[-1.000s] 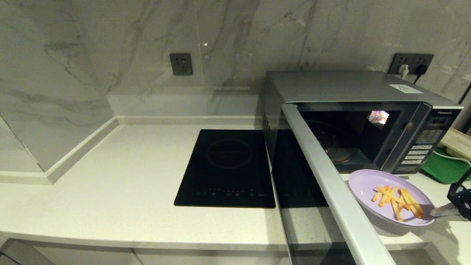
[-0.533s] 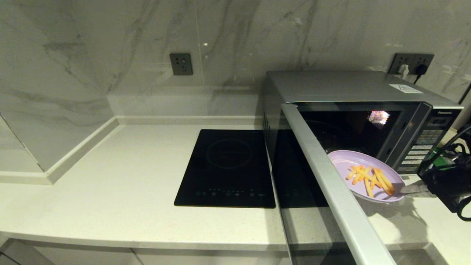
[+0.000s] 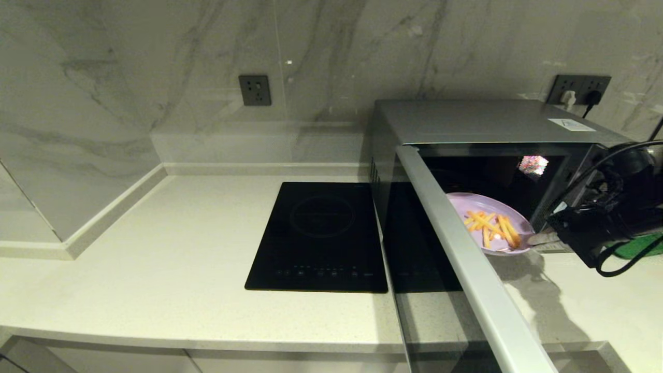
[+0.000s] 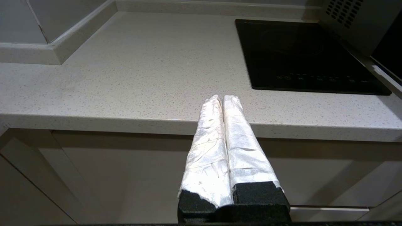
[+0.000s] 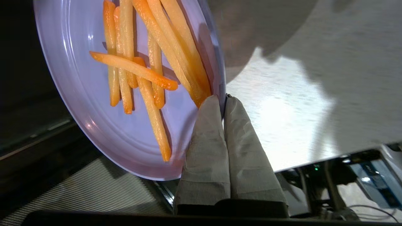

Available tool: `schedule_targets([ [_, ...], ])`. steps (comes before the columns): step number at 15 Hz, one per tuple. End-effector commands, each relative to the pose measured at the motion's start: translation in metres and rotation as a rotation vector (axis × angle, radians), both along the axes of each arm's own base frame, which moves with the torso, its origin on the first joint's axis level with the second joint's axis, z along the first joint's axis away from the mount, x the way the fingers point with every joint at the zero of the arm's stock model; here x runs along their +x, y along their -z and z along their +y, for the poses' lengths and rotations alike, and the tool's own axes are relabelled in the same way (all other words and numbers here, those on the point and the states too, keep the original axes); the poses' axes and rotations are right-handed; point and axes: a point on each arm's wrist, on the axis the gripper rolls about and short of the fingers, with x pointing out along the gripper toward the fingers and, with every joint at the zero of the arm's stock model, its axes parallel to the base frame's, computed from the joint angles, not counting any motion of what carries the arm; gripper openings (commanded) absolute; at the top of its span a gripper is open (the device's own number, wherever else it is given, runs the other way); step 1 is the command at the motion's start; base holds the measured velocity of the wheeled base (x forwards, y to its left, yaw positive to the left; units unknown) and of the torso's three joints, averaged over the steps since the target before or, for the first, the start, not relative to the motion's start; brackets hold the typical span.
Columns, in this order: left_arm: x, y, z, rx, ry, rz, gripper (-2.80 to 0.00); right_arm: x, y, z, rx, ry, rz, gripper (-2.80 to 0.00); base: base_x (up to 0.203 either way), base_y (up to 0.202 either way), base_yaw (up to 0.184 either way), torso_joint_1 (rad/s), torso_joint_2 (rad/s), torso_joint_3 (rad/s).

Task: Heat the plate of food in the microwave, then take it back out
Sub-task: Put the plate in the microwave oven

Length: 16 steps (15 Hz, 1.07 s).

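Note:
The silver microwave stands at the back right of the counter, its door swung wide open toward me. The lilac plate of food, with orange-yellow fries, hangs in the mouth of the dark cavity, partly over its floor. My right gripper is shut on the plate's near right rim; in the right wrist view its taped fingers pinch the plate edge. My left gripper is shut on nothing, parked above counter level near the front edge, away from the plate.
A black induction hob lies left of the microwave. A green tray sits behind my right arm. Wall sockets with plugs are behind the microwave. The open door juts out past the counter's front edge.
My right gripper has carried the plate from over the counter in front of the microwave up and back-left into the cavity opening. The left arm has not moved.

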Motion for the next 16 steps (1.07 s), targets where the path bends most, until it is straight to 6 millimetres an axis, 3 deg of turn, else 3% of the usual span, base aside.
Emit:
schedule_targets([
  [1, 0.000, 0.000, 0.000, -0.001, -0.001, 0.000, -2.80, 0.018, 0.002, 0.012, -0.004, 0.008, 0.002, -2.80, 0.000, 0.000, 0.000, 0.000, 0.00, 0.000],
  [10, 0.000, 0.000, 0.000, -0.001, -0.001, 0.000, -2.80, 0.064, 0.018, 0.023, 0.022, 0.065, 0.006, -2.80, 0.000, 0.000, 0.000, 0.000, 0.00, 0.000],
  [16, 0.000, 0.000, 0.000, -0.001, -0.001, 0.000, -2.80, 0.081, 0.027, 0.025, 0.024, 0.062, 0.000, -2.80, 0.000, 0.000, 0.000, 0.000, 0.00, 0.000],
])
